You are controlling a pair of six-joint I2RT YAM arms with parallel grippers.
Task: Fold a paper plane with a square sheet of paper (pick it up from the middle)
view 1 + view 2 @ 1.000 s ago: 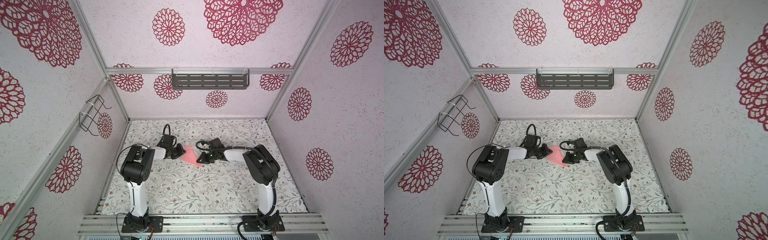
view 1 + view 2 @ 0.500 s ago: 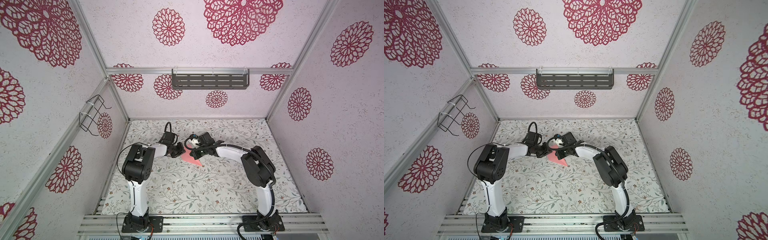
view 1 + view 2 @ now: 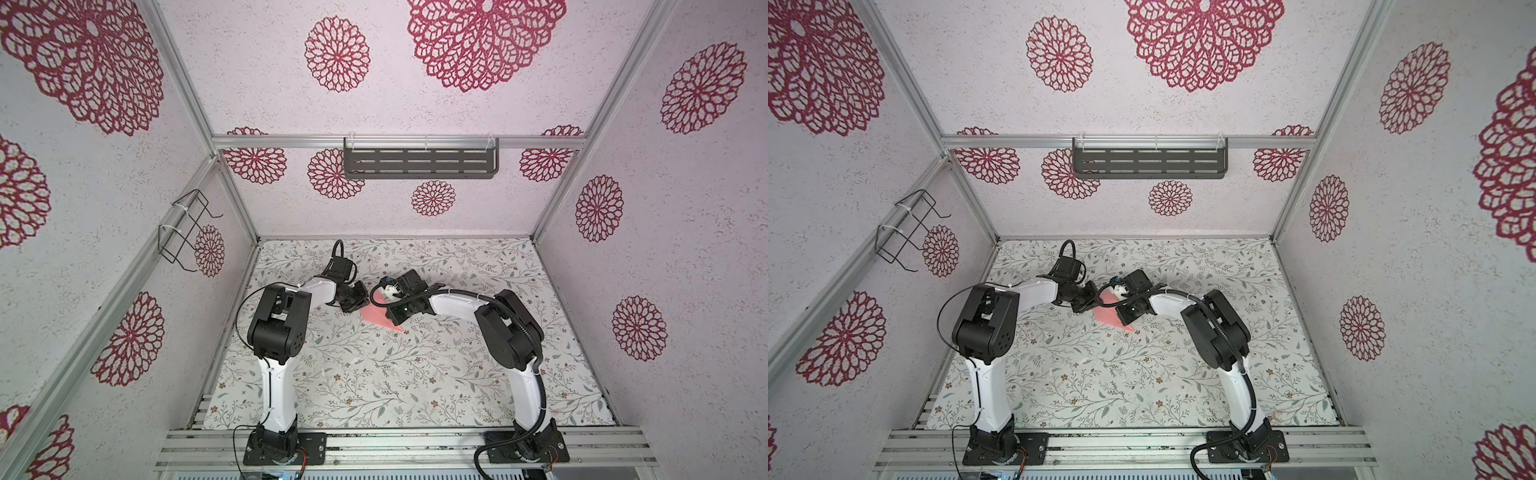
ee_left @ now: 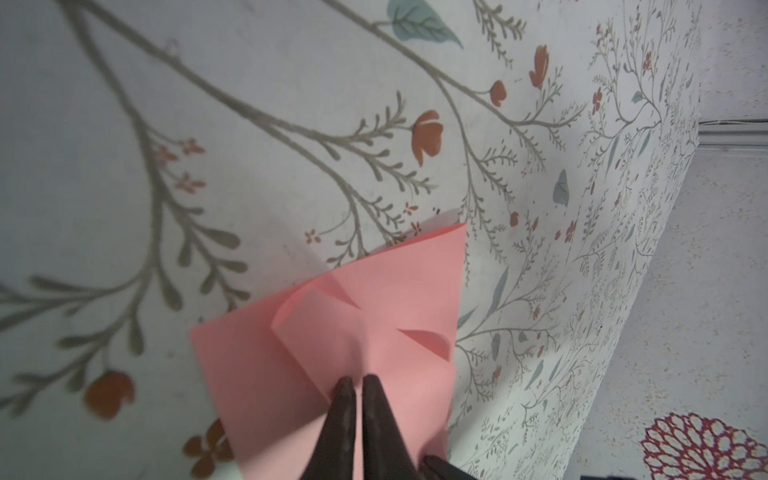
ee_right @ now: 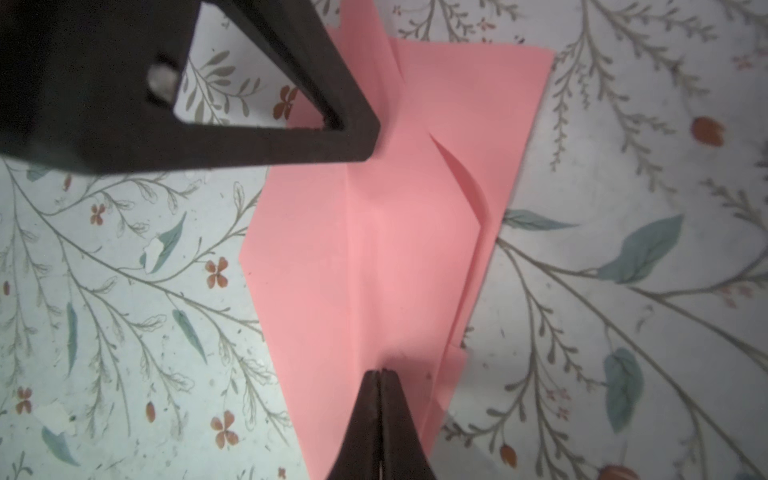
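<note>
Two closed, left gripper [image 4: 358, 379], right gripper [image 5: 379, 372], touching creased paper [image 5: 399, 257]

**Pink paper, partly folded, lying on the table**

The salmon-pink sheet of paper [image 3: 379, 317] lies on the floral table [image 3: 457, 357], around the middle and toward the back, as both top views show [image 3: 1109, 315]. It is folded into a tapered shape, with its narrow tip pointing to the front edge. Close up, the sheet [image 5: 395, 257] has a lengthwise centre crease, and two small flaps curl up from it [image 4: 374, 324].
</note>
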